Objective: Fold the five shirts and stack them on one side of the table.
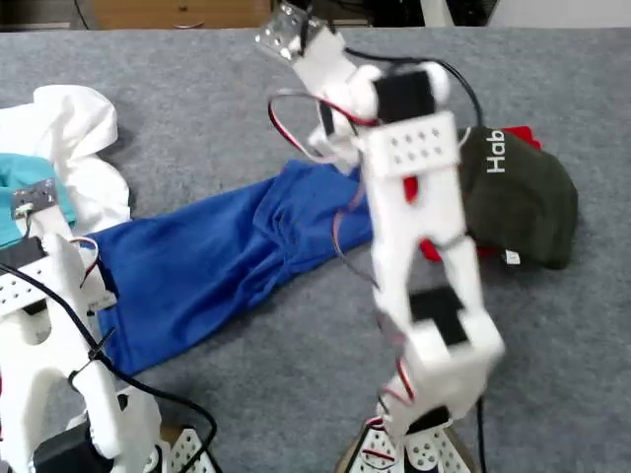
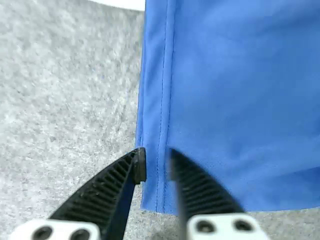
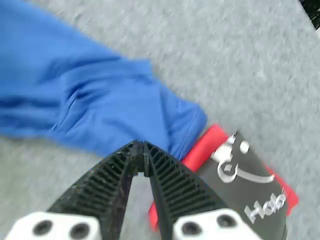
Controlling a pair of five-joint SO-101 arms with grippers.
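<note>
Blue shirt [image 1: 207,266]: unfolded, stretched in long diagonal band across middle of table. Wide end with straight stitched hem lies toward near left. Far right end is narrower, bunched into creases.

White shirt [image 1: 79,138]: crumpled heap at left edge, touching blue shirt's left end.

Teal shirt [image 1: 22,187]: against white heap at left edge, mostly cut off by frame.

Dark olive shirt [image 1: 523,202]: rumpled mound at right, white lettering on top, lying over red shirt [image 1: 518,136].

Red shirt peeks out at mound's far and near edges. Blue shirt's right tip reaches it.

White arms [image 1: 419,187], black servos [image 1: 402,96], red-white cables [image 1: 279,126]; ribbed black left pincer [image 2: 156,165], right pincer [image 3: 142,151].
</note>
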